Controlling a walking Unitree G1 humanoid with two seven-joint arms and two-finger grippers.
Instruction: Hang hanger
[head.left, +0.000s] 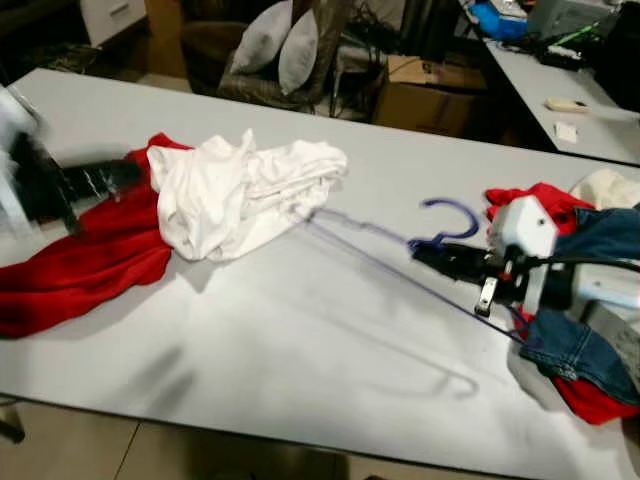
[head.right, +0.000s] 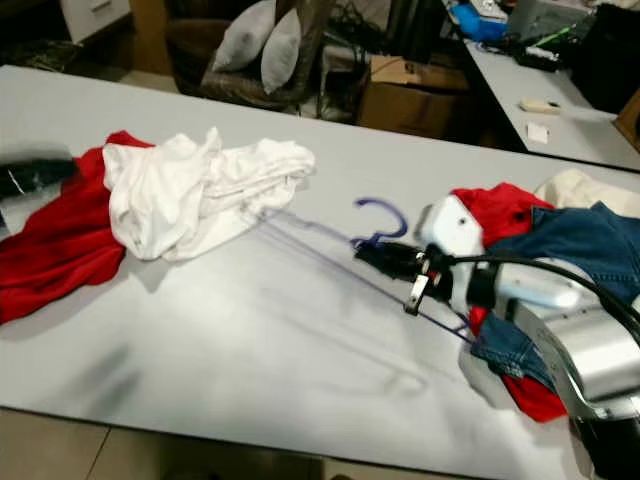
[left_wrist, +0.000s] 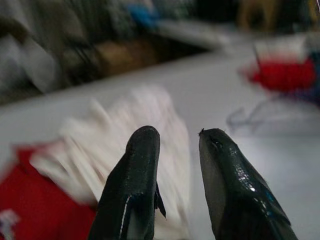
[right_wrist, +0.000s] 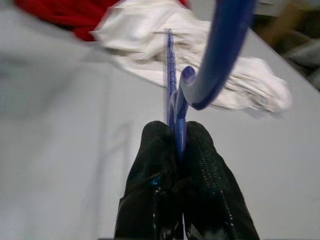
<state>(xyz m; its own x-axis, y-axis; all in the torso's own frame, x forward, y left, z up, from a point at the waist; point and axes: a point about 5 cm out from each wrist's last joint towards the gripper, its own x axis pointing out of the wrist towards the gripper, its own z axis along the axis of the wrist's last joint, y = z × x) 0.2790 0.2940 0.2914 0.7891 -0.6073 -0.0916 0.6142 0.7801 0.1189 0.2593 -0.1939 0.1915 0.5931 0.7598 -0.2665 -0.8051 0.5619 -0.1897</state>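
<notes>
A thin blue hanger (head.left: 400, 262) is held above the white bench (head.left: 300, 360), its hook curling up near the right tool (head.left: 428, 254) and its wire frame slanting away toward a heap of white cloth (head.left: 240, 190). Its shadow falls on the bench surface below it. The head views show the right tool reaching in from the right, fingers at the neck of the hanger just under the hook. The right wrist view makes the grip plain: the two black fingers (right_wrist: 205, 175) are pressed together with the blue wire pinched between them, and the hook (right_wrist: 220, 55) arches up close to the lens.

The white cloth lies crumpled on top of a red garment (head.left: 90, 260) that spreads toward the bench's left edge. In the head views the left tool (head.left: 100, 180) is a blurred black shape over the red garment, just beside the white cloth, and its fingers cannot be read there. The left wrist view shows them: two black fingers (left_wrist: 135, 190) with a narrow gap between them, nothing held, pointing at the blurred white cloth with red beneath it.

On the right side of the bench, behind and under the right arm, lies a pile of clothes: another red piece (head.right: 500, 215), blue jeans (head.right: 570, 250) and a cream cloth (head.right: 580, 190). Beyond the bench stand a chair with grey cushions (head.left: 285, 45), a cardboard box (head.left: 430, 95) and a second white table (head.left: 570, 100) carrying small items.
</notes>
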